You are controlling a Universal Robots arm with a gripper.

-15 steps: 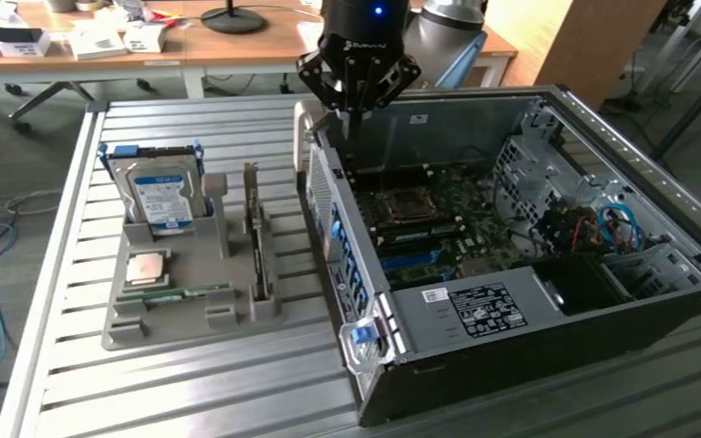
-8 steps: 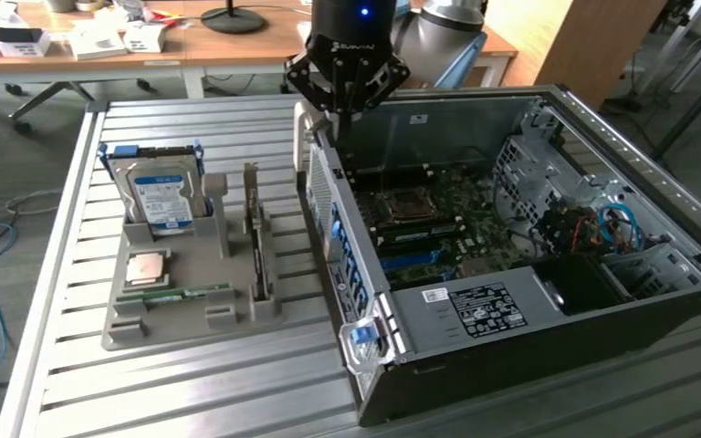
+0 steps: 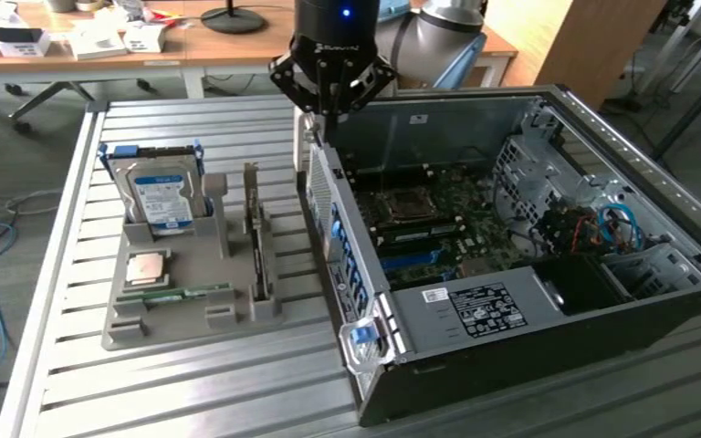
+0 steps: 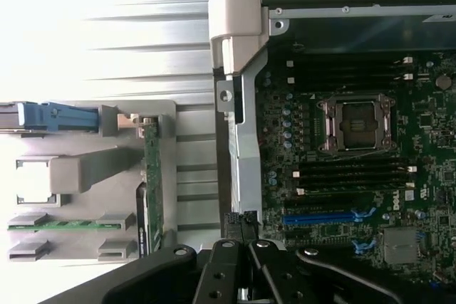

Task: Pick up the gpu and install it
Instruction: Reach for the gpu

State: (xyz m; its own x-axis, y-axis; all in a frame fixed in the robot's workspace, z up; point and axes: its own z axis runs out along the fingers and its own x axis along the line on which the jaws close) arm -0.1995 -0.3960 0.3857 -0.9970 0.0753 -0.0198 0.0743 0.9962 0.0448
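Fingers [image 3: 322, 115] hang pressed together just above the rear wall of the open case [image 3: 546, 301], at that wall's far end in the exterior view. Gpu [image 3: 255, 242] stands on edge in a slot of the grey holder [image 3: 168, 333], on the exterior view's left of the case and well apart from the fingers. In the same holder a hard drive [image 3: 162, 193] stands upright, with a cpu [image 3: 146, 266] lying flat and a memory stick [image 3: 186, 294] standing on its long edge in front of it. Holder and case rest on the slatted metal counter [image 3: 143, 401]. Inside the case the motherboard [image 3: 448, 214] lies exposed, and its blue slot [image 4: 320, 216] is well away from the fingers.
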